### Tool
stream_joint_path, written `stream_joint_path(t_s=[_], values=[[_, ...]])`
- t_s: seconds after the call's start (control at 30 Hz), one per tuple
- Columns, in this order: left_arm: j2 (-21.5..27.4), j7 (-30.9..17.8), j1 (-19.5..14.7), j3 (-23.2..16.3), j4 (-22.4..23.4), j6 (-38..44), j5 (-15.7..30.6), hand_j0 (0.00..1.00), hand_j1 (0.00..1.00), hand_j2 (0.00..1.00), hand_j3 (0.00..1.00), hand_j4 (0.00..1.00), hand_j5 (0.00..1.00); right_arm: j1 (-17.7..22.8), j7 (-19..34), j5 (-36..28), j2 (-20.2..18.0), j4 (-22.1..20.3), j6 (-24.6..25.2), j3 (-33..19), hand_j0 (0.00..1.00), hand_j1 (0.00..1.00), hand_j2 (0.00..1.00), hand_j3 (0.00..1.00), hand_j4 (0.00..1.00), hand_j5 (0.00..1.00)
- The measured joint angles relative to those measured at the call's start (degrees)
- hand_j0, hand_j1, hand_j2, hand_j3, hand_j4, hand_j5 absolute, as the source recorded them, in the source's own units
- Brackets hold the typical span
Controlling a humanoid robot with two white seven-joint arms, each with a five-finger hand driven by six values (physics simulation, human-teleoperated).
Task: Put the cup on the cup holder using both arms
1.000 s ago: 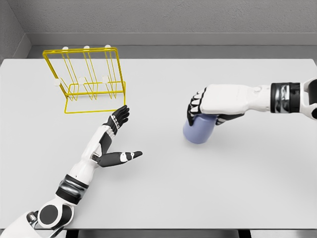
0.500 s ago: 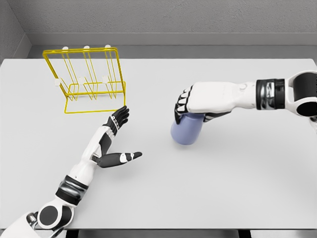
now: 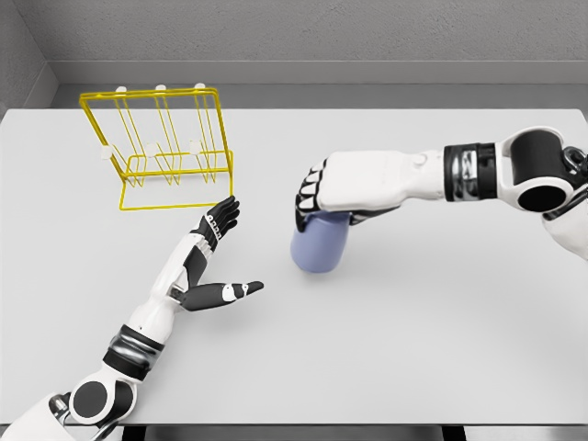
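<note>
Grasping the cup (image 3: 320,248), right robot hand (image 3: 342,184); left robot hand (image 3: 209,260) released near holder (image 3: 161,147).

A bare simulated test space rather than a lived-in room: a plain, flat white rectangular table (image 3: 413,349) fills most of the view, backed by a featureless grey textured wall (image 3: 322,28) with a pale strip along its base. Surfaces look smooth and evenly lit, like a computer render.

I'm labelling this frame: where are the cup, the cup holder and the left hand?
cup (image 3: 319,248): head view, lower side wall.
cup holder (image 3: 218,124): head view, right upright wire.
left hand (image 3: 204,262): head view, palm.
</note>
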Motion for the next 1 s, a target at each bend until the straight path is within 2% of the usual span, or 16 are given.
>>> stream_joint_path(t_s=[0.47,1.0], values=[[0.0,0.0,0.09,0.0,0.0,-0.03,0.0,1.0,1.0,1.0,1.0,1.0,1.0,0.26,0.0,1.51,2.6,0.05,0.0,1.46,0.54,0.54,0.54,0.54,0.54,0.54],[0.0,0.0,0.09,0.0,0.0,-0.08,0.0,1.0,1.0,1.0,1.0,1.0,1.0,1.23,0.0,4.68,2.78,0.65,0.0,3.2,0.55,0.55,0.55,0.55,0.55,0.55]])
